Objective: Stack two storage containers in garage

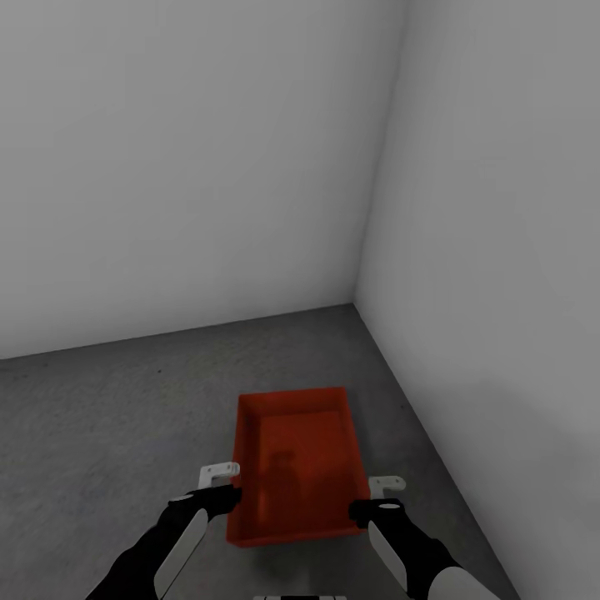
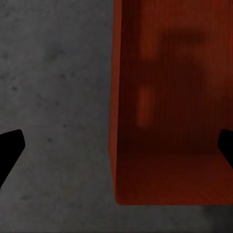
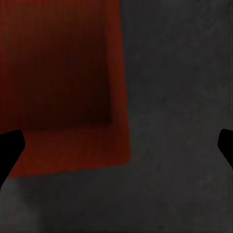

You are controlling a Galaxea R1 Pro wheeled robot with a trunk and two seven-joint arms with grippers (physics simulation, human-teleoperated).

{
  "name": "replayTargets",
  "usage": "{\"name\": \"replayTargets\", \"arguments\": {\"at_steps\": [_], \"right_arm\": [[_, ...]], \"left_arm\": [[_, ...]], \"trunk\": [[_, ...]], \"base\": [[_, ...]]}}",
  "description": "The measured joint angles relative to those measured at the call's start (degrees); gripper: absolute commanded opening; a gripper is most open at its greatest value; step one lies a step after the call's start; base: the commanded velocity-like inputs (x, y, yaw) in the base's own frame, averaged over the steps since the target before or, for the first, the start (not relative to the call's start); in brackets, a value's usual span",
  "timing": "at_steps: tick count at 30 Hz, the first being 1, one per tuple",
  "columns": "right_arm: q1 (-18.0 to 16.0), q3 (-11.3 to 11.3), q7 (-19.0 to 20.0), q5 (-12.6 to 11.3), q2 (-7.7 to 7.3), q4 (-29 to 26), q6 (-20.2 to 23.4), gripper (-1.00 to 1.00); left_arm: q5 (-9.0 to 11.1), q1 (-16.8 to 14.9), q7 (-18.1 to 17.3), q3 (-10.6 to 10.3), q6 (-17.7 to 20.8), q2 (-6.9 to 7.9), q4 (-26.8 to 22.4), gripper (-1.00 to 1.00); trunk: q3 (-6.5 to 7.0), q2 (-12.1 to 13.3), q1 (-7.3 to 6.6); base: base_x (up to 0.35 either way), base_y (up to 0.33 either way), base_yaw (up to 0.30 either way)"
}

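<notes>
One orange-red open-top storage container [image 1: 298,467] sits on the dark grey concrete floor [image 1: 117,417] of the garage, near a corner, and it is empty. My left gripper [image 1: 223,488] hangs open over the container's left long wall near its close end. The left wrist view has that wall of the container [image 2: 165,107] between the gripper's [image 2: 116,145] wide-spread black fingertips [image 2: 10,145]. Over the right wall, my right gripper [image 1: 377,497] is open too. In the right wrist view the container's corner [image 3: 63,87] lies under the gripper [image 3: 116,145].
Plain grey-white walls meet in a corner [image 1: 355,302] just beyond the container. The right wall [image 1: 500,267] runs close along the container's right side. Bare concrete stretches to the left.
</notes>
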Motion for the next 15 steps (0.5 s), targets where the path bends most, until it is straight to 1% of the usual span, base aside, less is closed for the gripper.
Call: {"name": "replayTargets", "arguments": {"at_steps": [15], "right_arm": [[0.0, 0.0, 0.0, 0.0, 0.0, 0.0, 0.0, 1.0]], "left_arm": [[0.0, 0.0, 0.0, 0.0, 0.0, 0.0, 0.0, 1.0]], "trunk": [[1.31, 0.0, 0.0]], "base": [[0.0, 0.0, 0.0]]}}
